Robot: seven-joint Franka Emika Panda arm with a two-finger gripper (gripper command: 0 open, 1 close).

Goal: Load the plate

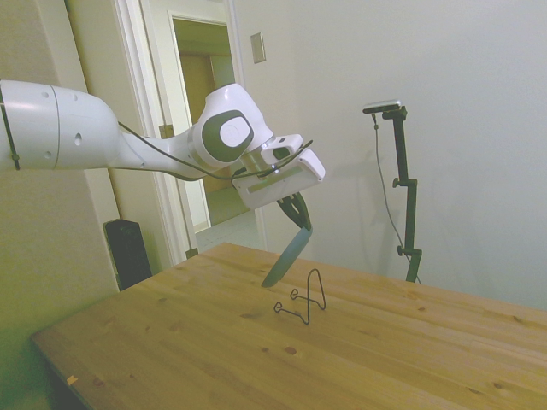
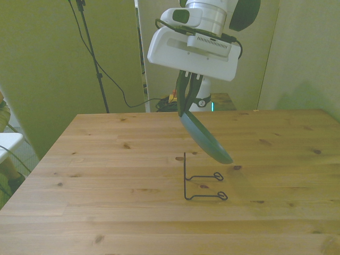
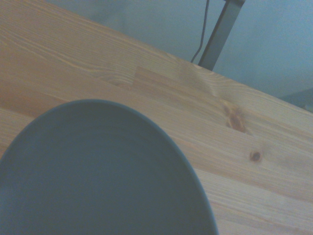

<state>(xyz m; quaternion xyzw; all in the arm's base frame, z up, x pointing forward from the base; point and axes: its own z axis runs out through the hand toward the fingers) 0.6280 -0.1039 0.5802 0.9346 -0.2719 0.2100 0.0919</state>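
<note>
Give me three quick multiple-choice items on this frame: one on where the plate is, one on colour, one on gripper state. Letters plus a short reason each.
1. Where is the plate?
A. Flat on the table
B. In the air above the wire stand
C. Seated in the wire stand

2. What colour is the plate?
A. Dark green
B. White
C. Red

3. What is the state of the gripper?
A. Open, holding nothing
B. Shut on the wire stand
C. Shut on the plate

Answers:
1 B: in the side view the plate's lower edge hangs clear of the table, just above the wire stand.
2 A: the front and wrist views both show a dark green surface.
3 C: the fingers clamp the plate's upper rim, and it hangs tilted from them.
</note>
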